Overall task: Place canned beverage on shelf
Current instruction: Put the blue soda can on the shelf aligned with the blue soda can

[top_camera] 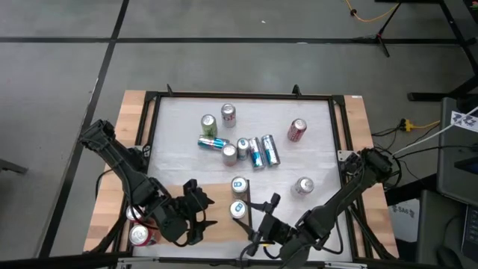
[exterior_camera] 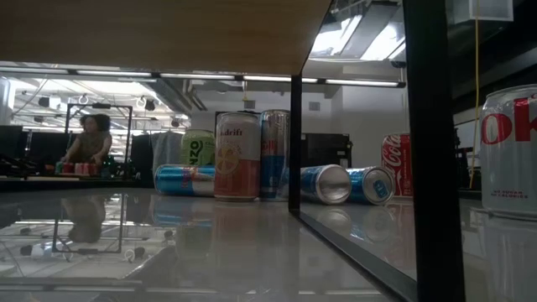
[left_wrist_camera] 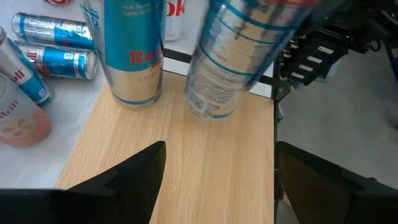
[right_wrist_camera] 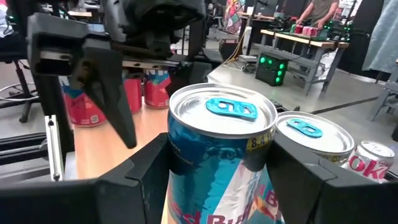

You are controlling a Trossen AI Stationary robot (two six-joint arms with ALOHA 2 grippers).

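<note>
The shelf [top_camera: 213, 193] is a light wood panel at the table's near middle, and the low view shows its underside [exterior_camera: 151, 33]. A blue-and-silver canned beverage [top_camera: 238, 210] is over the shelf with my right gripper [top_camera: 258, 218] shut on it. A second can like it [top_camera: 238, 184] stands upright on the shelf, on its base just beyond. My left gripper [top_camera: 200, 215] hangs open over the shelf's left part. The left wrist view shows nothing between its fingers [left_wrist_camera: 214, 180]. My right gripper pinches the can's upper body [right_wrist_camera: 211, 155] between its two fingers, one on each side just below the rim. The fingers come nearly level from the table's right. The can [left_wrist_camera: 239, 56] leans, top toward the gripper. I cannot tell whether its base [left_wrist_camera: 208, 111] touches the shelf.
Several cans, standing and lying, are grouped at the table's far middle [top_camera: 246, 146]. A red can [top_camera: 297, 131] and a white one [top_camera: 302, 186] stand on the right. Red cans [top_camera: 139, 235] sit near my left arm. A dark frame [top_camera: 340, 142] rims the table.
</note>
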